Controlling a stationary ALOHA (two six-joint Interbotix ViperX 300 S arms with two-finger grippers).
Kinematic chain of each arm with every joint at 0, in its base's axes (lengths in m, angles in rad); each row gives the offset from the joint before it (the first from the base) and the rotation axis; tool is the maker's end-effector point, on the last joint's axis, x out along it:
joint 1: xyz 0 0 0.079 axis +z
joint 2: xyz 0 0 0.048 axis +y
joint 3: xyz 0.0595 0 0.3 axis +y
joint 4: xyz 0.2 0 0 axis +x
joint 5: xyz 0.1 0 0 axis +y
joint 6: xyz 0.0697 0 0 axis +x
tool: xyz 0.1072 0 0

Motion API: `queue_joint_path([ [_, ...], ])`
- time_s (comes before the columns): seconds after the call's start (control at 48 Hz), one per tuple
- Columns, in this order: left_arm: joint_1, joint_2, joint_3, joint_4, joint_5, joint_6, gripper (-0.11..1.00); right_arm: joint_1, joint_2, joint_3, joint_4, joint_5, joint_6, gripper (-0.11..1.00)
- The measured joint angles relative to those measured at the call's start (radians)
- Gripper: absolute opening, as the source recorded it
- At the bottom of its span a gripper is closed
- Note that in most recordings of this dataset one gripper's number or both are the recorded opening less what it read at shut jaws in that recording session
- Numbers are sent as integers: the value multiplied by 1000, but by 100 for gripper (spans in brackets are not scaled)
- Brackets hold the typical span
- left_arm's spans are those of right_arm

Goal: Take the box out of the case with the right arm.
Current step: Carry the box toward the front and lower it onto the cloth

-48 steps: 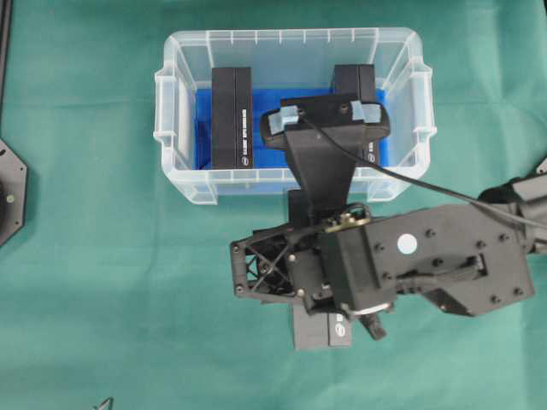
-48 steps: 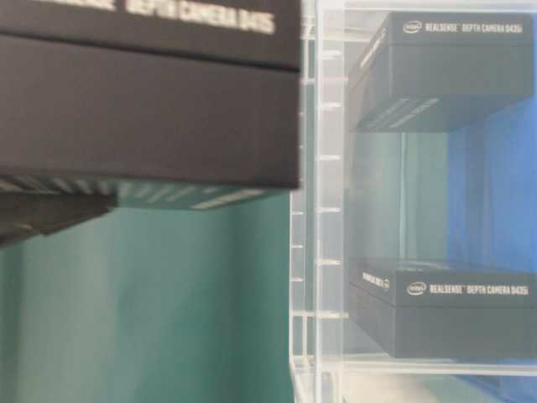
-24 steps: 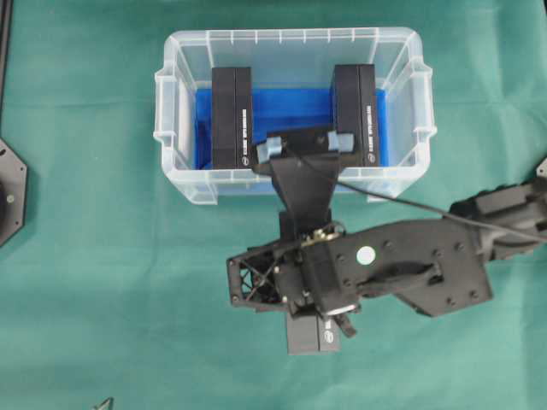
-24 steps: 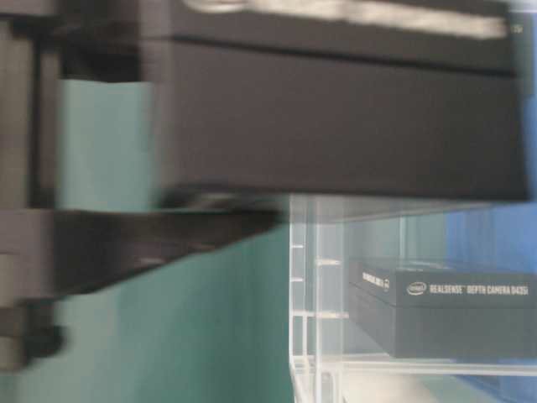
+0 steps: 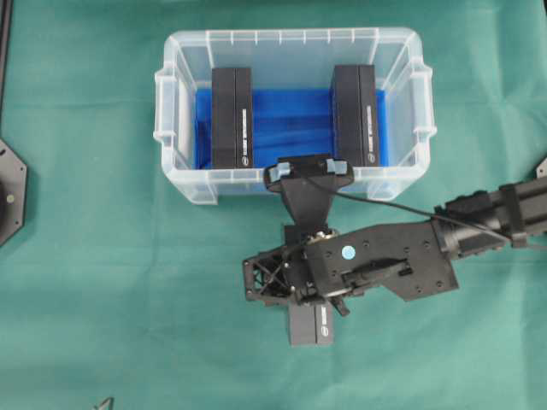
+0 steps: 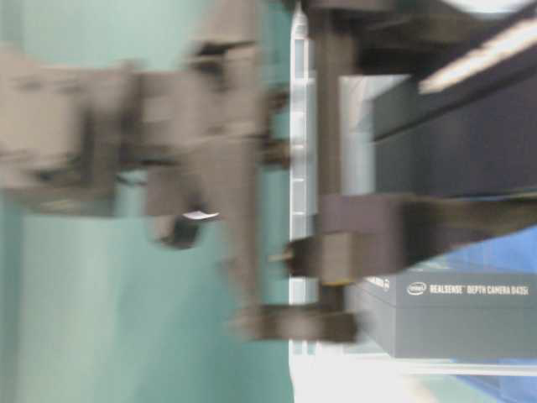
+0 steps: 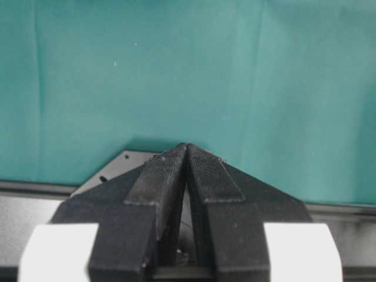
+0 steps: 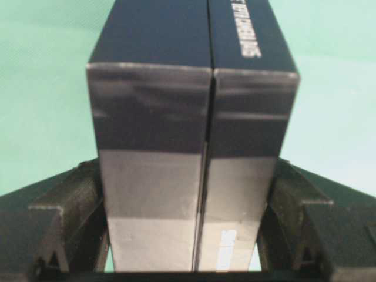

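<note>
right arm (image 5: 402, 265) is holding the box (image 5: 309, 325) outside the case (image 5: 184, 184), near its front wall | fingers (image 8: 70, 205) are clamping the box's sides, long axis running away from them, over the desk (image 5: 102, 290) | left gripper (image 7: 186, 154) fingers are pressing together, empty

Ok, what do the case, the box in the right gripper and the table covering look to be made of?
The case: clear, glossy moulded plastic; its ribbed walls show the blue floor through them.
The box in the right gripper: probably coated cardboard, black with a satin sheen, a seam down its middle and white print.
The table covering: green cloth, matte and faintly creased.
</note>
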Motion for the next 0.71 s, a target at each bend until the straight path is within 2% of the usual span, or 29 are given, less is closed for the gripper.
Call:
queue_joint_path([
  [0.187, 0, 0, 2, 0, 0, 0, 0, -2, 0, 58, 31, -92, 0, 65],
  [0.5, 0, 0, 2, 0, 0, 0, 0, -2, 0, 63, 31, -98, 0, 65],
  [0.542, 0, 0, 0, 0, 0, 0, 0, -2, 0, 63, 31, -98, 0, 70],
  [0.646, 0, 0, 0, 0, 0, 0, 0, -2, 0, 61, 32, -97, 2, 88],
  [0.708, 0, 0, 2, 0, 0, 0, 0, -2, 0, 61, 31, -91, 0, 93],
])
